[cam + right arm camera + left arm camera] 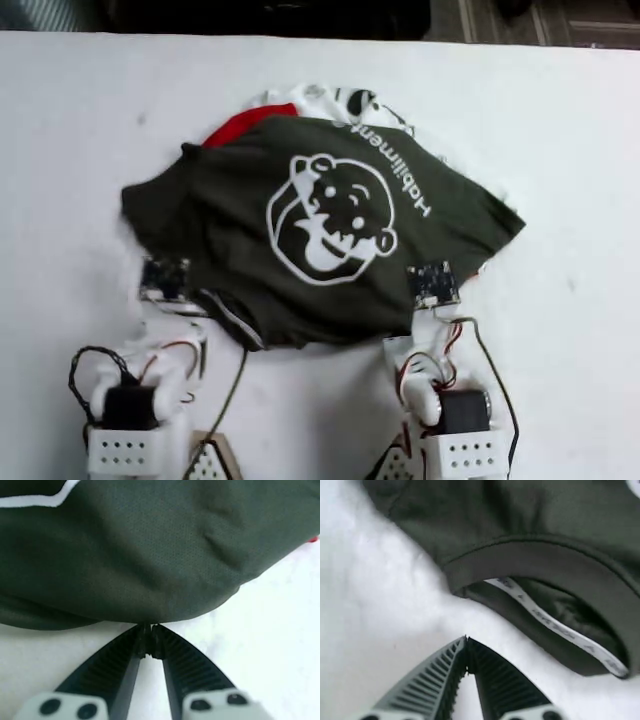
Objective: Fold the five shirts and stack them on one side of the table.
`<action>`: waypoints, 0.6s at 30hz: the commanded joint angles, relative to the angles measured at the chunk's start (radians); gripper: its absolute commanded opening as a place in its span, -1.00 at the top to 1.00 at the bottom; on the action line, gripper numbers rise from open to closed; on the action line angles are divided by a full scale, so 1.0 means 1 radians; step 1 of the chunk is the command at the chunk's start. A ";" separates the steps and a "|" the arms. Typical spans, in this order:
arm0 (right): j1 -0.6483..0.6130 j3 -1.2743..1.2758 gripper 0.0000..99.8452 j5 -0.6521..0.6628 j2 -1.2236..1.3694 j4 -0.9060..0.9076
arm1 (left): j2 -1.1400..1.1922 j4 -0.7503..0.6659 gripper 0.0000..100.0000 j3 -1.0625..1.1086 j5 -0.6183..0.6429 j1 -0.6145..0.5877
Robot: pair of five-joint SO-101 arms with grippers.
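Nearest me, both arms sit at the near edge of the table, the left arm on the left of the high view and the right arm on the right.

On my left wrist feed the left gripper has its fingers pressed together at the tips. There is nothing between them and only bare table under them. It sits just short of the green shirt. The shirt's collar gapes towards it, and a white tape runs along the inside of the neck.

On the right wrist feed the right gripper is closed too. Its tips are right against the near edge of the green shirt, where the cloth bulges over them. I cannot tell whether any fabric is nipped between them.

Further out, the green shirt lies spread and rumpled across the middle of the table, with its white cartoon print facing up. It lies on top of a pile. At the far side a red shirt pokes out from under it. Beside the red one is a white shirt with dark markings.
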 commanded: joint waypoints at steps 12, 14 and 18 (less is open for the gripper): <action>-0.004 0.008 0.96 0.005 -0.005 -0.001 | -0.007 -0.002 0.95 -0.161 -0.057 0.131; -0.004 0.008 0.96 0.005 -0.005 -0.001 | -0.007 -0.034 0.95 -0.258 -0.058 0.130; -0.004 0.008 0.96 0.005 -0.005 -0.001 | -0.007 -0.137 0.95 -0.428 -0.058 0.131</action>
